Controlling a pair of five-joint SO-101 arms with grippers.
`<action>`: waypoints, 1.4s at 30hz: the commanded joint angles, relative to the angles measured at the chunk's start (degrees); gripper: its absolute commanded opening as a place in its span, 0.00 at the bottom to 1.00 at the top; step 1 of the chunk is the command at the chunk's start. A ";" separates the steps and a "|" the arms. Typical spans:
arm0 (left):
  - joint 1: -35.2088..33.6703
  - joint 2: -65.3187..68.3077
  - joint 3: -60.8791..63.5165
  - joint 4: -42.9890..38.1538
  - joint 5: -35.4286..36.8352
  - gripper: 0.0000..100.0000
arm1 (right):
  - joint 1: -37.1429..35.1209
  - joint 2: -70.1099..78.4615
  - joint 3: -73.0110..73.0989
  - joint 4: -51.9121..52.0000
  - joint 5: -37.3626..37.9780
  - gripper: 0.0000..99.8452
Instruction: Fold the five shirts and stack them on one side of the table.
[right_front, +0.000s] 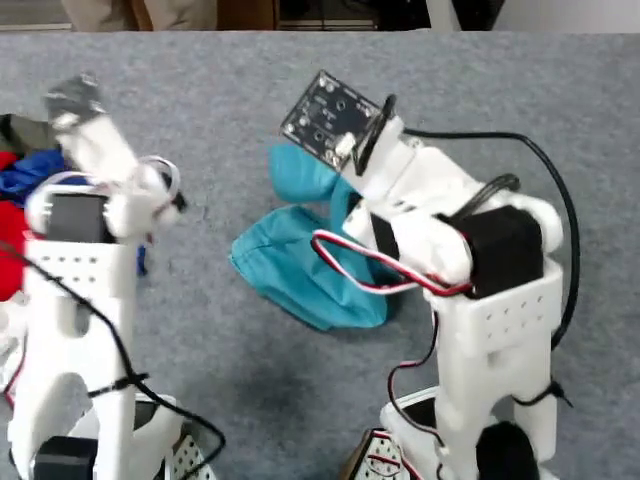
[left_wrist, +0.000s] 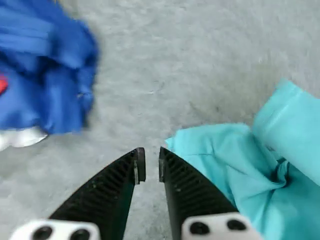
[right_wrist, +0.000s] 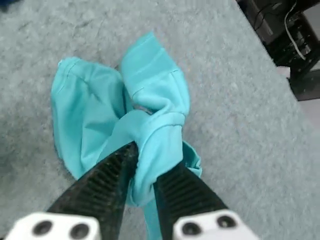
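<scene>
The right gripper (right_wrist: 146, 162) is clamped on a bunched fold of the teal shirt (right_wrist: 150, 100), with the cloth pinched between its two black fingers. The rest of the shirt spreads out crumpled on the grey table (right_wrist: 240, 100) just ahead of the fingertips, and a strip of it hangs below them.

The left gripper (left_wrist: 148, 162) holds nothing. Its jaws are drawn almost together, with only a thin slit between the tips, and it hangs over bare table. An edge of the teal shirt lies just beside one fingertip, close but not touching. A rumpled blue shirt (left_wrist: 45, 75) lies well off to the gripper's other side, with a red cloth (right_front: 8, 250) against it.
</scene>
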 joint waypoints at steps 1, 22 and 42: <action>7.38 -2.07 7.91 -7.74 -2.02 0.08 | 1.01 -3.38 5.67 0.62 -0.09 0.01; 14.68 33.27 3.69 -23.38 10.46 0.17 | 34.24 -3.47 51.56 -44.04 2.29 0.01; 6.95 45.41 -16.18 -12.40 5.19 0.02 | 46.73 -3.91 55.96 -49.67 4.66 0.14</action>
